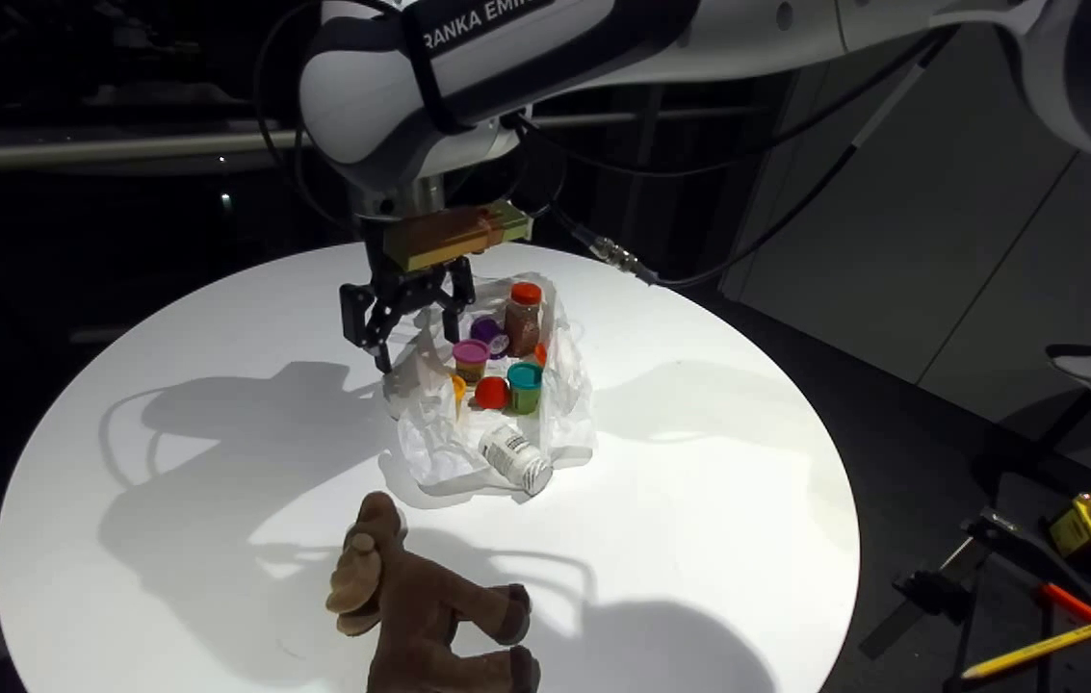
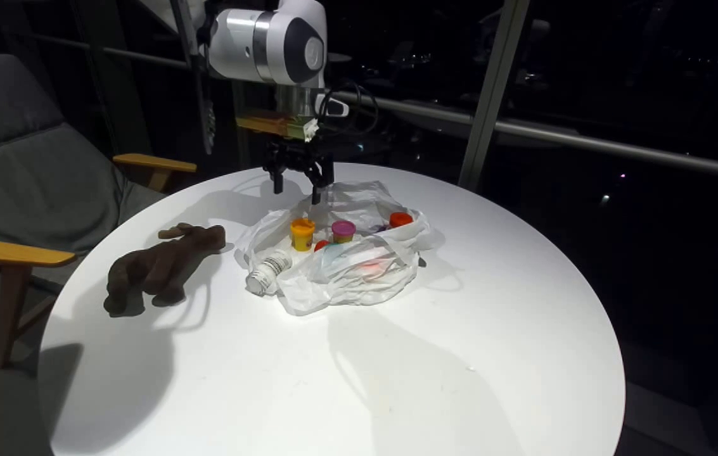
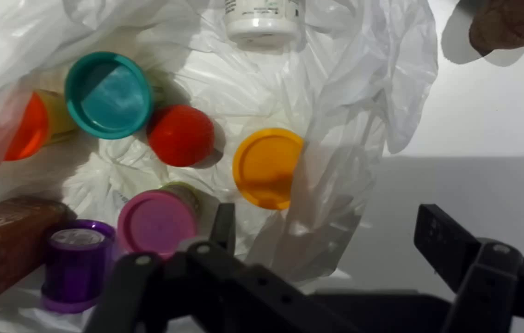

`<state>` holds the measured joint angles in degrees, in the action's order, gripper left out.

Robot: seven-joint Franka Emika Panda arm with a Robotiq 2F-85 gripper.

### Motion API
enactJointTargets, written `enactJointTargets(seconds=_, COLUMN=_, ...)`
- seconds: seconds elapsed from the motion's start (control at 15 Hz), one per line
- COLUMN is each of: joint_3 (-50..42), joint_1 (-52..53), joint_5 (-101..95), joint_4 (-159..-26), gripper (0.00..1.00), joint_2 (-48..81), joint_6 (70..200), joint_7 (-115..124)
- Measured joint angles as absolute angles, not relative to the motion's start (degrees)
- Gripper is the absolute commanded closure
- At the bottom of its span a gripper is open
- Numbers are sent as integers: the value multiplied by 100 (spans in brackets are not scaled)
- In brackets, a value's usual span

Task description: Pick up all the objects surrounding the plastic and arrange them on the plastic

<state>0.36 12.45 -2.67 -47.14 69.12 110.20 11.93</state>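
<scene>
We see the gripper (image 2: 297, 196), fingers (image 3: 446, 244) spread, above the plastic's (image 2: 309, 297) edge, and the brown toy (image 2: 165, 259) near the surface's (image 2: 270, 380) edge.

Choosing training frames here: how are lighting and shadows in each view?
In both exterior views, broad shadows cross the white tabletop and much of the background is near-black; in an exterior view, the plush toy looks dim; in the wrist view, shadow darkens the tabletop beside the plastic sheet.
</scene>
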Motion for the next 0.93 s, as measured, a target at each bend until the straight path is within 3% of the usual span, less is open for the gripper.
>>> enactJointTargets(seconds=0.4, joint_3=-228, joint_1=1356, joint_5=-449, joint_4=-6144, gripper=0, joint_2=5856, joint_6=11072, joint_7=1536)
enactJointTargets(seconds=0.93, joint_3=73, joint_1=1272, joint_5=-315, joint_4=-8264, gripper=0, joint_2=4734, joint_6=11145, joint_7=1461)
